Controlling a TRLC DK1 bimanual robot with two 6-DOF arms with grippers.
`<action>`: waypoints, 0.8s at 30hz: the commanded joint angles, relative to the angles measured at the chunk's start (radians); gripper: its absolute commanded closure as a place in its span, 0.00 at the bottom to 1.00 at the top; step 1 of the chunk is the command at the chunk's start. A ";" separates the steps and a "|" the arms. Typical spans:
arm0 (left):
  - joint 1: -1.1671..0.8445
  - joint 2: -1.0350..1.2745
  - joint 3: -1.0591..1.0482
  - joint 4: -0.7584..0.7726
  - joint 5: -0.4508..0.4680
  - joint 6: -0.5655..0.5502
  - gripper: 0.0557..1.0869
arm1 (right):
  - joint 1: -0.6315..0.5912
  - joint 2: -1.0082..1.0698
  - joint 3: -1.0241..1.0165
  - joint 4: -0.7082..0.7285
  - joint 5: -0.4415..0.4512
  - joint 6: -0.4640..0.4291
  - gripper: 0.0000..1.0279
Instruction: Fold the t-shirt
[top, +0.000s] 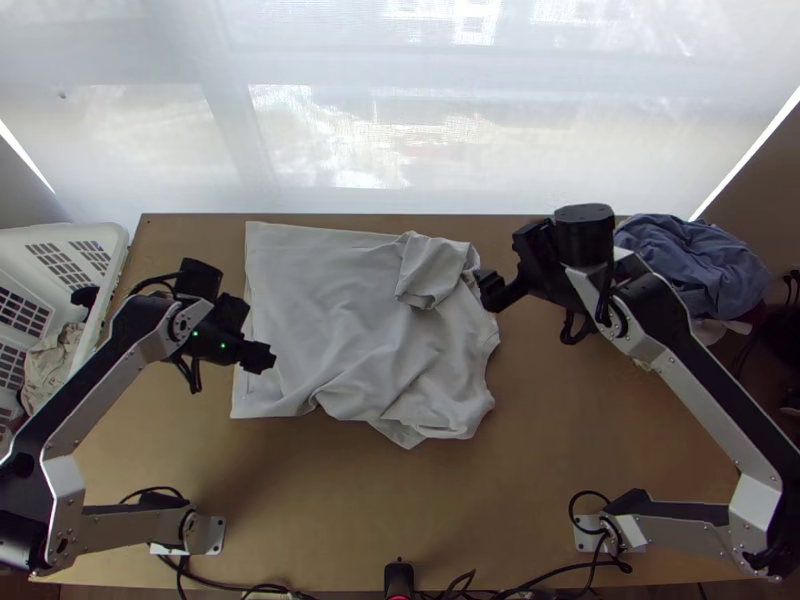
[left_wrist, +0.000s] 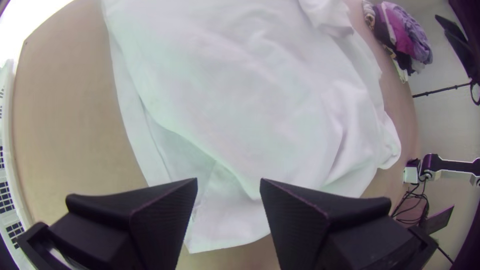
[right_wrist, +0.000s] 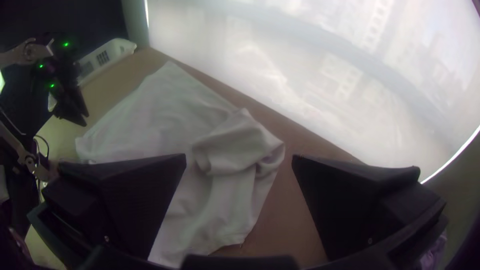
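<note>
Nearest the lens in the left wrist view, the left gripper (left_wrist: 229, 182) stands open with nothing between its fingers, over the t-shirt's (left_wrist: 240, 100) left part. A lower layer peeps out past the upper along the left edge; a pinch there could catch one layer alone and drag the two out of line. How far the under-layer runs beneath is hidden.

In the right wrist view, the right gripper (right_wrist: 239, 157) is open too, and empty. Ahead of it, a turned-over flap (right_wrist: 235, 150) is bunched at the shirt's far right corner; folding over it as it lies would likely trap a lump. Whether it is a sleeve I can't say for sure.

In the top view, the shirt lies on the bench (top: 350, 520), flattish at left, rumpled at near right, where a pull from one side might deepen the creases. The right gripper is just beside its right edge; its exact height over the bench is hard to judge.
</note>
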 joint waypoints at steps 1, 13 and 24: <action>-0.090 0.073 -0.057 0.093 -0.010 -0.075 0.42 | 0.040 -0.140 -0.124 -0.075 -0.002 -0.017 0.04; -0.114 0.189 -0.085 0.206 -0.063 -0.097 0.59 | 0.041 -0.236 -0.175 -0.147 -0.002 -0.017 0.04; -0.074 0.056 0.043 0.088 -0.069 -0.074 0.97 | 0.050 -0.239 -0.162 -0.164 -0.002 -0.017 0.04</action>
